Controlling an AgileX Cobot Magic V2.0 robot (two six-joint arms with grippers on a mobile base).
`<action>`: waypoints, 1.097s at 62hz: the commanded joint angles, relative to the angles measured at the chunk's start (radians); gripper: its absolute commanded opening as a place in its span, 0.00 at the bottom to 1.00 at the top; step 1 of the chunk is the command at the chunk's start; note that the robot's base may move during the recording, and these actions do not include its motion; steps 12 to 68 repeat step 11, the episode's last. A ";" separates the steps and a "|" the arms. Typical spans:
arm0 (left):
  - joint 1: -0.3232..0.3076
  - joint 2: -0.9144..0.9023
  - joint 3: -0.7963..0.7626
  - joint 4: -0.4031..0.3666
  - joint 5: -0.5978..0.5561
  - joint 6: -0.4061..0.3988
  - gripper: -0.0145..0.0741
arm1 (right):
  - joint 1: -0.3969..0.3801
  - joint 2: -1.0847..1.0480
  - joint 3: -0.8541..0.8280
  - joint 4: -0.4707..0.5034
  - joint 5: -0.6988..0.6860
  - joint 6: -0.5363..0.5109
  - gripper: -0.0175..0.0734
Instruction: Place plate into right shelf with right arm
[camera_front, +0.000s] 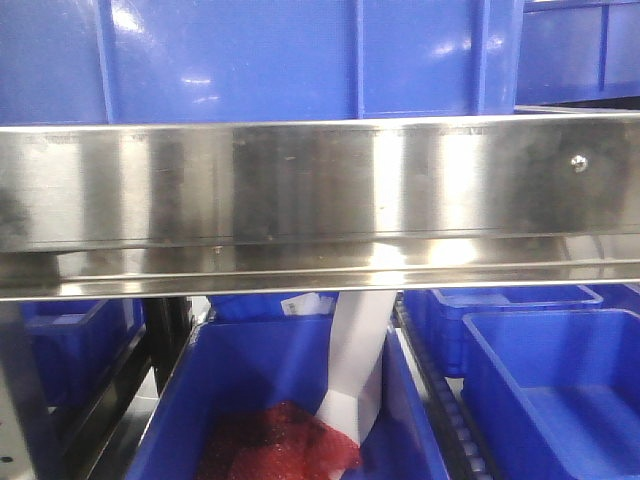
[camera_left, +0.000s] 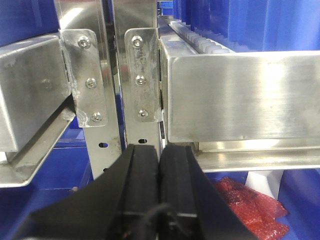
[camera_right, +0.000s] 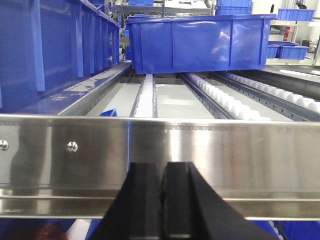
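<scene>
Before the shelf rail (camera_right: 200, 145), both jaws closed, empty.

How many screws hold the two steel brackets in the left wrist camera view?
6. Three run down the left shiny steel bracket and three down the right shiny steel bracket. Others may be hidden behind the closed black left gripper.

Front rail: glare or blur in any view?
Front view: vertical glare bands on the steel rail, slightly soft. Left wrist: bright sheen on the rail; shut left gripper dark. Right wrist: highlight on the rail; shut right gripper dark; blue bin sharp.
</scene>
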 joint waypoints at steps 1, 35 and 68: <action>-0.006 -0.010 0.008 -0.008 -0.086 -0.003 0.11 | -0.007 -0.014 -0.006 -0.001 -0.096 0.002 0.22; -0.006 -0.010 0.008 -0.008 -0.086 -0.003 0.11 | -0.007 -0.014 -0.006 -0.001 -0.096 0.002 0.22; -0.006 -0.010 0.008 -0.008 -0.086 -0.003 0.11 | -0.007 -0.014 -0.006 -0.001 -0.096 0.002 0.22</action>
